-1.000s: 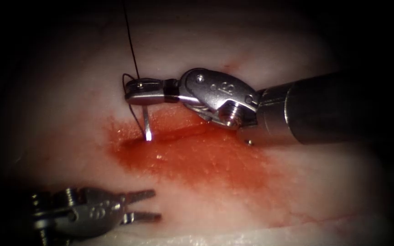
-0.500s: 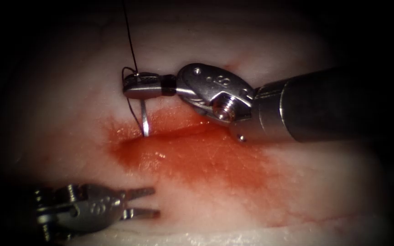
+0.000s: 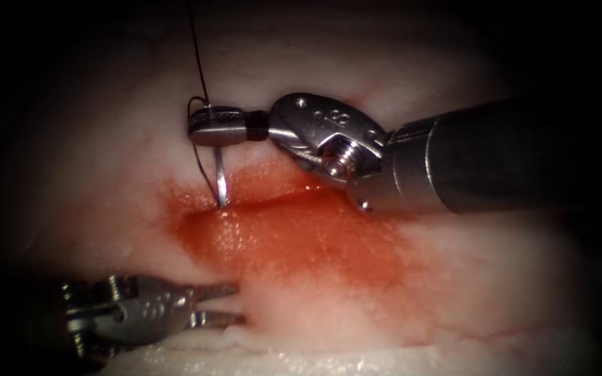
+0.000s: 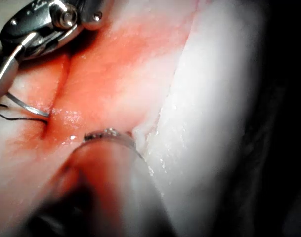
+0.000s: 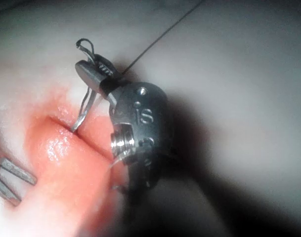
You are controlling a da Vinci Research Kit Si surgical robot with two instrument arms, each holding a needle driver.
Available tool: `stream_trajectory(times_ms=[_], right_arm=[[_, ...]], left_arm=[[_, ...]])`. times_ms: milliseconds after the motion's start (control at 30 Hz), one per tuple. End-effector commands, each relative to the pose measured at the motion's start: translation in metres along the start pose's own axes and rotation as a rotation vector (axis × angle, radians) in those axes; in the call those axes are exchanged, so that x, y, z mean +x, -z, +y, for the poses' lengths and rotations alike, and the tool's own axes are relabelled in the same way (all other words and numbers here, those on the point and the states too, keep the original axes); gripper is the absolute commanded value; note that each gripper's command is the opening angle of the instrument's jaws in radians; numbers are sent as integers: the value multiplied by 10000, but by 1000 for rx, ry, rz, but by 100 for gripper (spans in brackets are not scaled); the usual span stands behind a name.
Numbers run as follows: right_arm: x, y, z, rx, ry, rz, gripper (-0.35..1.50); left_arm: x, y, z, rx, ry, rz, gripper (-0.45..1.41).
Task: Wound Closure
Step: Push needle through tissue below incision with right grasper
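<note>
Steel jaws, right tool: clamped shut on the needle's upper end, close to where the thread joins; the tool reaches in from the right and its jaws lie roughly level above the cut's left end.
Needle: hangs nearly upright from those jaws, long axis running top to bottom, with a slight curve; its lower end meets the tissue at the left end of the cut. Whether the tip is buried or just touching, I cannot tell.
Thread: dark strand rising from the jaws toward the top edge, with a small loop beside the jaw tips and a second strand running down alongside the needle to the cut.
Left tool: jaws parted a little, holding nothing, tips pointing right, resting low on the near side of the cut, well apart from the needle.
Tissue: pale pork surface.
Cut: a long slit running left to right.
Red fluid: spread around and below the cut.
</note>
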Motion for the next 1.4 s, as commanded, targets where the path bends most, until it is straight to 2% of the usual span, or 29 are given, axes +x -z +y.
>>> stream_trajectory(times_ms=[33,267,500,633,900,1400], right_arm=[[-3,-8,3,3,-6,1,-35],[-4,-10,2,12,-41,-1,-35],[-8,-12,0,21,-150,-4,-35],[-17,-14,-4,30,-237,-13,-35],[-36,-14,-13,48,-304,-30,-35],[-46,-19,-32,89,-549,14,-35]], left_arm=[[-1,-8,2,1,-2,0,2],[-5,-13,3,-2,-1,1,2],[-9,-16,1,-9,-1,-2,2],[-9,-15,1,-10,-2,-1,2],[-11,-11,0,-15,-4,-1,2],[-11,-10,-2,-18,1,0,0]])
